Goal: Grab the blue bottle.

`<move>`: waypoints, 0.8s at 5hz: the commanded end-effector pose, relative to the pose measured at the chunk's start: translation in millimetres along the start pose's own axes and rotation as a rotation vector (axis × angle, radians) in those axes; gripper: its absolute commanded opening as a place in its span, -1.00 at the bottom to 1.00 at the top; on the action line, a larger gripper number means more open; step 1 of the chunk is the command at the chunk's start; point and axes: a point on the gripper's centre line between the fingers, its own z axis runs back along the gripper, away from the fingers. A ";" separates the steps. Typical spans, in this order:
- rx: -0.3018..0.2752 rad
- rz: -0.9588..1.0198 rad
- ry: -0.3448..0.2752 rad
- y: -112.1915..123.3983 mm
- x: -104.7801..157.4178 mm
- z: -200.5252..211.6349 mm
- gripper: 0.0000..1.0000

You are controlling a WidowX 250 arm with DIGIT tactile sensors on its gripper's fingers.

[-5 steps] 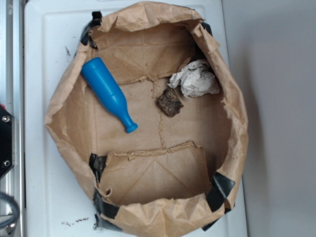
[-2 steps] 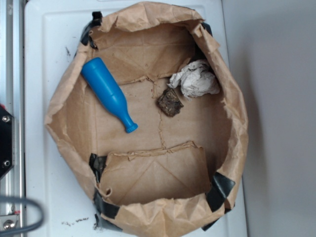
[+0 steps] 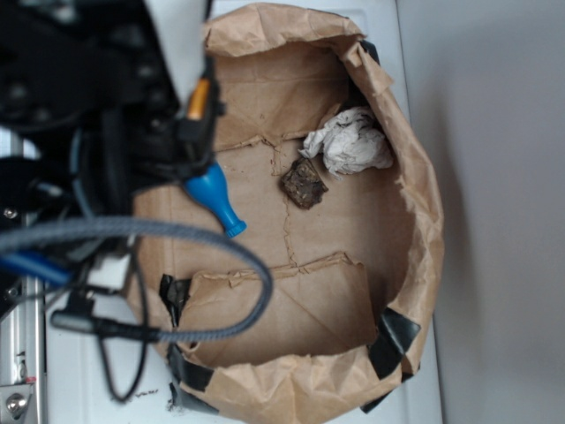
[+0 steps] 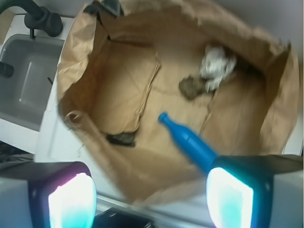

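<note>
The blue bottle (image 3: 218,200) lies on the floor of an open brown paper bag (image 3: 419,190), neck pointing toward the bag's middle. In the exterior view my black arm (image 3: 97,97) hangs over the bag's left side and hides the bottle's wide body. The wrist view shows the bottle (image 4: 189,141) running from the bag floor down behind my right finger (image 4: 230,199). My gripper (image 4: 149,199) is open, its fingers wide apart above the bag's near edge with nothing between them.
A crumpled white paper wad (image 3: 350,141) and a dark brown lump (image 3: 304,183) lie in the bag, right of the bottle. A grey cable (image 3: 190,231) loops over the bag's lower left. The bag stands on a white surface (image 3: 387,25); a grey sink (image 4: 28,78) lies beyond.
My arm and its cables have swung in from the left and now cover the bag's left side and the bottle's body. The bottle itself has not moved.
</note>
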 end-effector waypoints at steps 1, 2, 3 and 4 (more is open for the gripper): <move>0.066 -0.076 0.039 48.2 27.8 -62.5 1.00; 0.056 -0.128 0.069 56.3 17.6 -108.8 1.00; 0.105 -0.123 0.140 58.0 12.1 -130.5 1.00; 0.105 -0.123 0.140 58.0 12.1 -130.5 1.00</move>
